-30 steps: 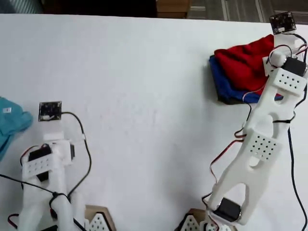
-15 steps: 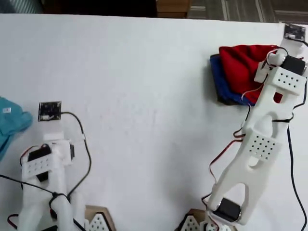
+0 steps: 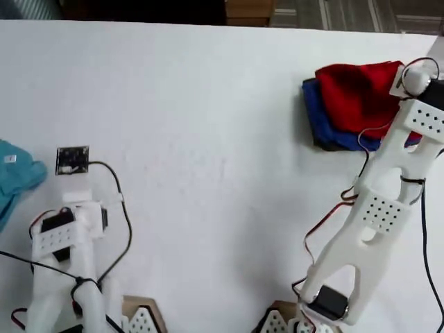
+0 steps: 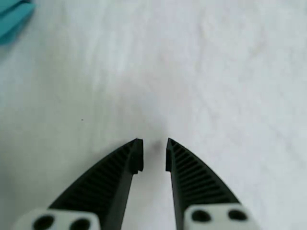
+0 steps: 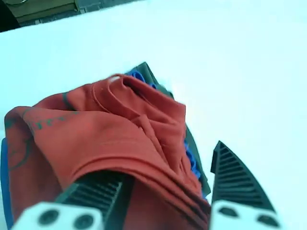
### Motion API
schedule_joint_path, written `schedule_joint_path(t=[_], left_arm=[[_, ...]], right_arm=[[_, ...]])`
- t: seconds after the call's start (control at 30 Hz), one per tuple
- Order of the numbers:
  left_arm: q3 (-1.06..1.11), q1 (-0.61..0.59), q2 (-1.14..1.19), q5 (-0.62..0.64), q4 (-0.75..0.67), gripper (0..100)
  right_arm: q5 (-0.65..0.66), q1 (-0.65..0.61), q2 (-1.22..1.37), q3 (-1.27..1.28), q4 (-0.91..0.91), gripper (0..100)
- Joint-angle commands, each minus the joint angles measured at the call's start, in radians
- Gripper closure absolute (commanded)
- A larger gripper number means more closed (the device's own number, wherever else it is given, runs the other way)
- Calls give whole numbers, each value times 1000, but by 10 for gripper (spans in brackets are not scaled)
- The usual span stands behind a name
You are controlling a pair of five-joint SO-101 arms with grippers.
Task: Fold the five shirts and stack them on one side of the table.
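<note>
A red shirt (image 3: 357, 94) lies loosely bunched on a folded blue shirt (image 3: 320, 125) and a dark one (image 5: 196, 160), stacked at the far right of the table. My right arm (image 3: 378, 208) stretches to the stack's right side. My right gripper (image 5: 168, 167) is open right at the red shirt (image 5: 110, 139), whose fold drapes over one finger (image 5: 103, 189); the other finger (image 5: 235, 177) stands free beside the stack. A teal shirt (image 3: 15, 177) lies crumpled at the table's left edge. My left gripper (image 4: 153, 151) hangs slightly open over bare table, to the right of the teal shirt (image 4: 14, 19).
The white table (image 3: 208, 139) runs wide and bare between the two arms. My left arm (image 3: 66, 236) stands at the near left with its cable looping beside it. The table's far edge (image 3: 173, 23) borders dark furniture.
My right arm has swung right toward the table's edge, and the red shirt still lies bunched over the blue one. The left arm has kept still.
</note>
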Motion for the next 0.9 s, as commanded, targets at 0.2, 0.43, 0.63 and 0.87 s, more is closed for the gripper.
schedule_joint_path(t=[0.2, 0.43, 0.63, 0.87], left_arm=[[-4, -2, -20, -2, -14, 894], [-4, -2, -20, -2, -14, 894], [-2, -2, -20, -2, -14, 894], [-2, -2, -20, -2, -14, 894]], right_arm=[[41, -1, -88, -48, -15, 776], [41, -19, 110, -29, -134, 776], [41, -28, 297, -34, -306, 776], [41, 7, 314, -69, -312, 776]])
